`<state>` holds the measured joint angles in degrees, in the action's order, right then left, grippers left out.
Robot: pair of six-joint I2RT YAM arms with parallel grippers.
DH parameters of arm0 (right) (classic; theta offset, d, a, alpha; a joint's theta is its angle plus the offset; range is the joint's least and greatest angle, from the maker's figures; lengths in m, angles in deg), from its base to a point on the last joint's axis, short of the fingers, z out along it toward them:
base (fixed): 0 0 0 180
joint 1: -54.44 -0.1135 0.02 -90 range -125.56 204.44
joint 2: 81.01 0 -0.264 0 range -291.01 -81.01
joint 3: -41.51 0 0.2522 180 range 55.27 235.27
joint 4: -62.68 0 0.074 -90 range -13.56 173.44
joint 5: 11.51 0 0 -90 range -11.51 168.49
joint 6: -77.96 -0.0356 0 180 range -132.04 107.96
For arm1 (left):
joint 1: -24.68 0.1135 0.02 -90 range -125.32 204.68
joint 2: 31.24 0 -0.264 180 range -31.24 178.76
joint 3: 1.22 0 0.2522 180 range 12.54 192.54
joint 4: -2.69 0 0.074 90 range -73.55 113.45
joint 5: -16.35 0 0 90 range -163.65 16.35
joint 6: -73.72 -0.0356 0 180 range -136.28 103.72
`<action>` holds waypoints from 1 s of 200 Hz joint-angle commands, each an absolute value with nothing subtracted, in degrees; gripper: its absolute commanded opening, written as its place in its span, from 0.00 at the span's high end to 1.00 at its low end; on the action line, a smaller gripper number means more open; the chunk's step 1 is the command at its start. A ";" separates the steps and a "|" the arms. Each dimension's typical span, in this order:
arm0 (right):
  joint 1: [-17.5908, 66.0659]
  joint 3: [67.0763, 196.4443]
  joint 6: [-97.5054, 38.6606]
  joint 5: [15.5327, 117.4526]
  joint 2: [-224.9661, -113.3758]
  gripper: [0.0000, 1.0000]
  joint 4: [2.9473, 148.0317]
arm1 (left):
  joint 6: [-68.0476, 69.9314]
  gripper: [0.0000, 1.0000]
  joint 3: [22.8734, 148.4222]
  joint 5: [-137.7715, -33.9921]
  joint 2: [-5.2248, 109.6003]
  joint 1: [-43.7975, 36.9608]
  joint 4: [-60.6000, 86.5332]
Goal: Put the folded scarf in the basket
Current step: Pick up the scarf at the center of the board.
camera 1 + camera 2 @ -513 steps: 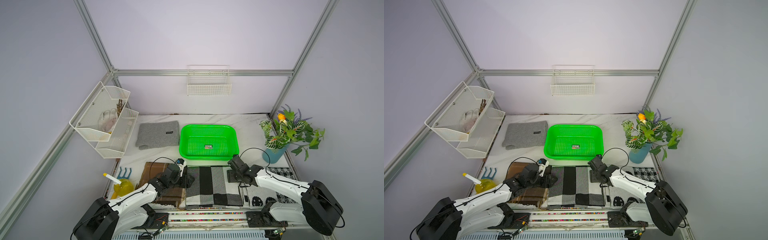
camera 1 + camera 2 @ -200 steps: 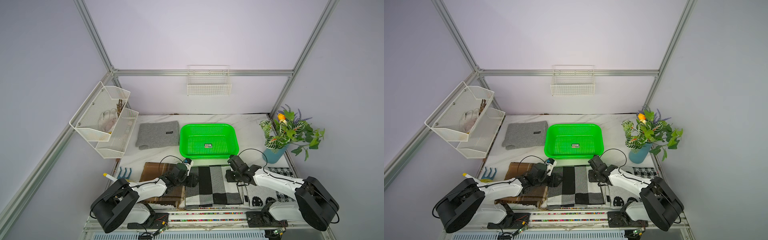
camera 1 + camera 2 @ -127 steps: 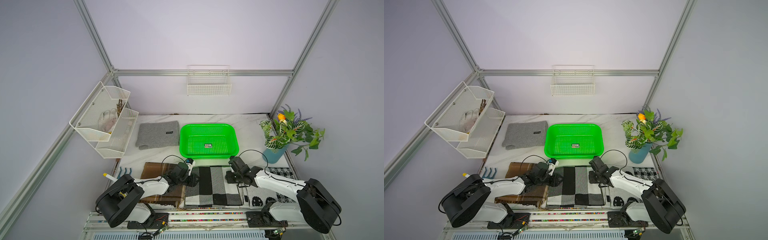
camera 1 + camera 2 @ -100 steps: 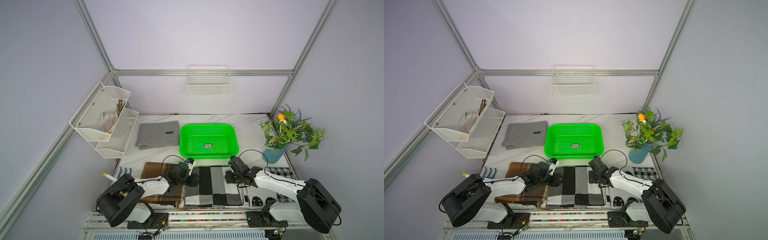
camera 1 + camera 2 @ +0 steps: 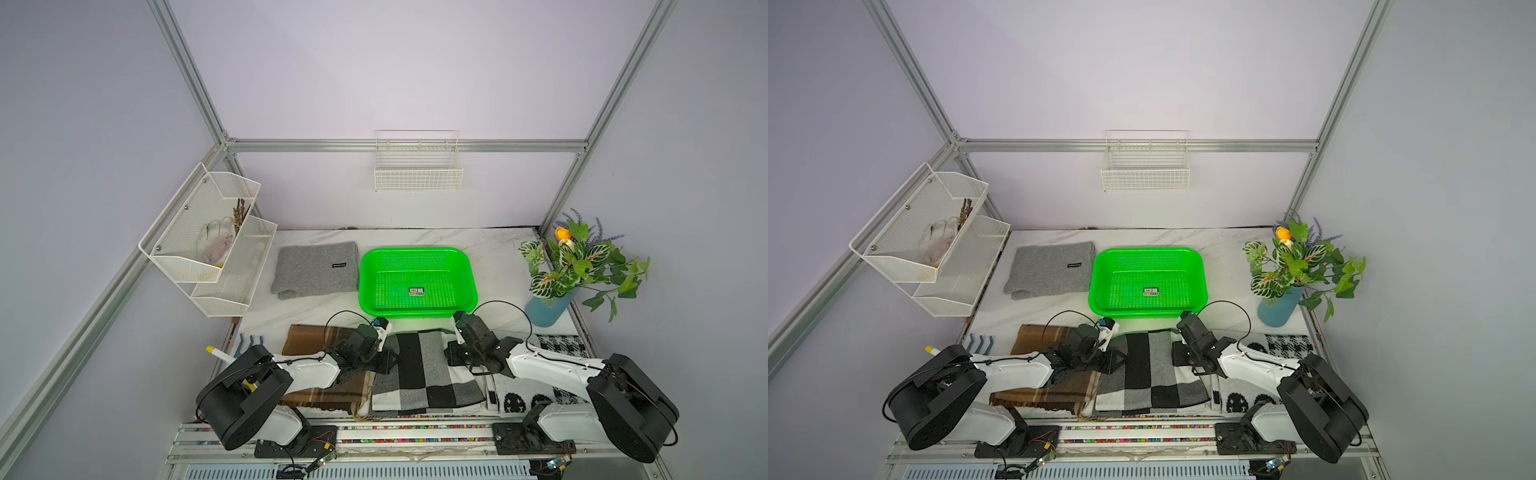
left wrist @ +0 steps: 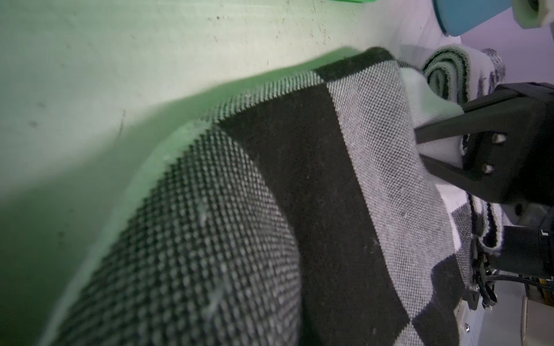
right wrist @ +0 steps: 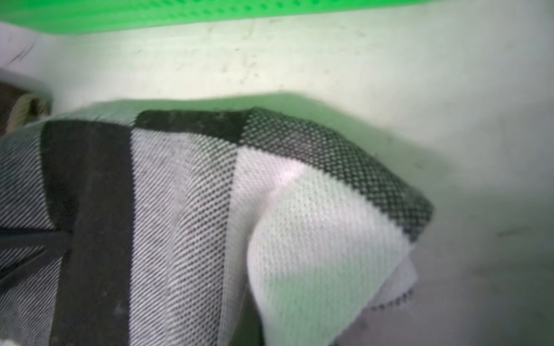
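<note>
When you read the table [image 5: 494,257] as a clock face with the back wall at twelve, the white mesh rack [image 5: 208,249] hangs past nine o'clock and a folded grey scarf [image 5: 313,268] lies flat at ten. At eight o'clock a brown plaid scarf [image 5: 309,340] lies partly under your left arm.

Your left gripper [image 5: 387,363] sits at the nine o'clock edge of the checked scarf [image 5: 419,370], the black, grey and white one folded at six o'clock. In the right wrist view its dark fingers [image 7: 36,236] meet on the cloth, pinching that edge. The scarf lies on the table, just clear of the basket [image 5: 415,250], with both gripped edges bunched upward.

The green basket stands just toward twelve from the table's middle and holds only a small sticker [image 5: 416,291].

Your right gripper [image 5: 451,357] is at the scarf's three o'clock edge. The left wrist view shows its black fingers [image 6: 449,125] pressed together on a fold of white cloth. A black-and-white patterned scarf [image 5: 557,345] lies under that arm at four o'clock. A blue vase [image 5: 546,311] of leaves stands at three.
</note>
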<state>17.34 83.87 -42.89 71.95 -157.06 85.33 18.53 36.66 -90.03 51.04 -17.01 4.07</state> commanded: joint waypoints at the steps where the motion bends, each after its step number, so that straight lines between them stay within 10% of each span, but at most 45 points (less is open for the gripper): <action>1: 15.81 82.25 -43.00 66.75 -154.84 1.00 85.46 | 17.38 1.00 35.57 -92.35 50.71 -17.57 8.58; 200: 15.98 85.41 -39.48 73.68 -144.20 1.00 92.95 | 17.31 1.00 43.92 -88.95 44.81 -17.42 15.25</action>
<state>16.14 85.53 -41.05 72.23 -140.01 94.02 18.11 44.79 -88.88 42.47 -17.45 18.97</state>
